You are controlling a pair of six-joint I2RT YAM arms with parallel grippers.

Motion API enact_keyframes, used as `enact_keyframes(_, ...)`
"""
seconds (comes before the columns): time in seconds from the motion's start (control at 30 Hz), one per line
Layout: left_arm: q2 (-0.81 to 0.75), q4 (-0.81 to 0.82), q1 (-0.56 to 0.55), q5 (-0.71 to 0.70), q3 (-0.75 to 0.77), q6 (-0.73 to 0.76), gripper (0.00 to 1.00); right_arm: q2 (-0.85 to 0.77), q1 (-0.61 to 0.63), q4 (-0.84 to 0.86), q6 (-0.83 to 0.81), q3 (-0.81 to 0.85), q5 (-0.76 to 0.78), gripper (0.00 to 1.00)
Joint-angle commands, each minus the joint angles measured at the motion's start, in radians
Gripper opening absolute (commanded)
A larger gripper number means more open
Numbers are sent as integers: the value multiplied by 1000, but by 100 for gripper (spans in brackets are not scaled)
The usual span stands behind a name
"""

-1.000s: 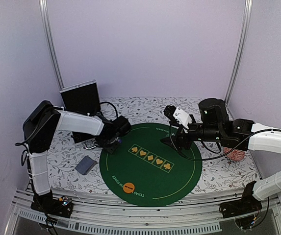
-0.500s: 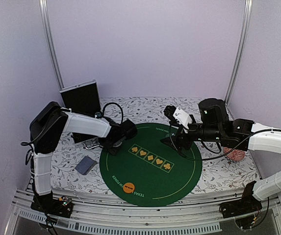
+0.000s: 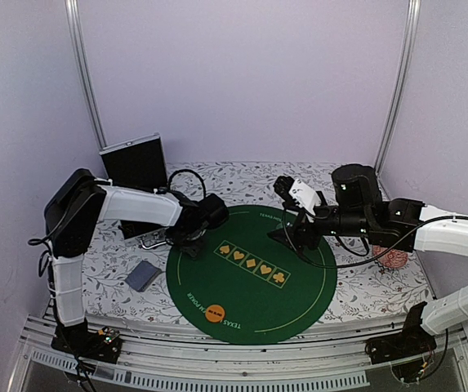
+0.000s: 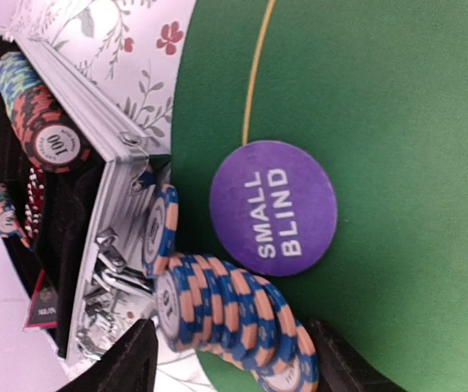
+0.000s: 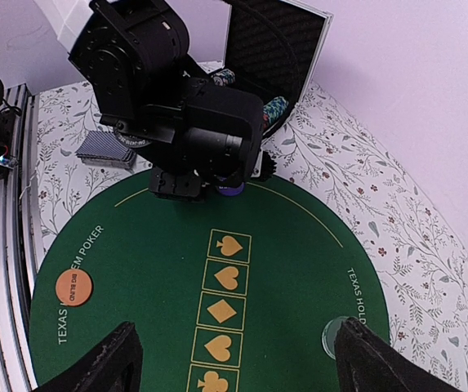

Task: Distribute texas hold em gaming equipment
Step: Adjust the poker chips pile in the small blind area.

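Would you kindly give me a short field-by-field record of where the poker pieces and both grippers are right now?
left gripper: straddles the blue-orange chip stack; grip unclear
right gripper: open, empty, over the green mat
small blind disc: purple, on the mat beside that stack
big blind disc: orange, at the mat's near edge
card deck: on the floral cloth, off the mat
case: open, more chips inside

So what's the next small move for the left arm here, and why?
Probably lift the left end effector straight up, jaws wide: the blue-and-orange chips lie slumped and loose between its fingers beside the purple SMALL BLIND disc on the green mat, and a sideways exit could scatter them.
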Motion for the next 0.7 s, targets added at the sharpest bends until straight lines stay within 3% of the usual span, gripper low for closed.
enact_keyframes(0.0, 33, 25, -60, 301, -21, -2, 72, -26, -1, -8, 6, -16, 1, 84)
enact_keyframes(0.07, 28, 21, -60, 311, -19, 2, 92, -26, -1, -8, 7, -17, 2, 84)
enact_keyframes(0.1, 25, 19, -59, 320, -18, 4, 97, -26, -1, -9, 8, -16, 1, 84)
enact_keyframes(0.43, -125, 19, -40, 382, 15, 33, 98, -44, -1, -3, 22, -13, -8, 84)
enact_keyframes(0.57, -209, 65, 30, 482, 12, 49, 98, -92, -3, 40, 30, -31, 11, 84)
enact_keyframes(0.67, -264, 99, 142, 554, 14, 70, 98, -127, -4, 56, 23, -38, 11, 85)
